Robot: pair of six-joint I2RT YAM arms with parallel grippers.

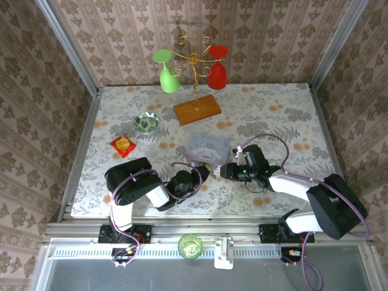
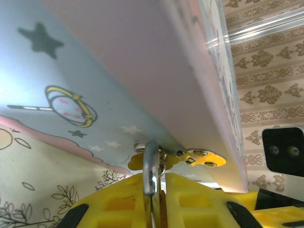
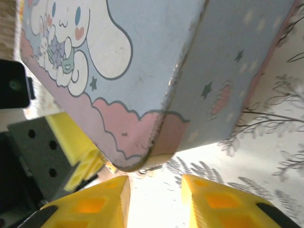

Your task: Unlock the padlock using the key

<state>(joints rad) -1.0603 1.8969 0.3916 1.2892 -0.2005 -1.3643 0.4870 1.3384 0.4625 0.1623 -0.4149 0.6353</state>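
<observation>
Left gripper (image 2: 154, 199) clamps padlock (image 2: 151, 166), body hidden between fingers; right gripper (image 3: 154, 199) partly open, empty.

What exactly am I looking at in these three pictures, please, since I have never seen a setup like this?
You are looking at two robot arms bolted at the near edge of a flower-patterned table. The overhead picture shows both. The left tool and right tool meet at a pale blue cartoon tin. Farther back stand a wooden-based rack with a green glass and a red glass, a small bowl and a red packet.

The other two pictures come from cameras on the wrists. The left one shows yellow fingers closed on the padlock, which hangs from the tin's hasp. The right one shows open fingers below the tin's corner, holding nothing.
</observation>
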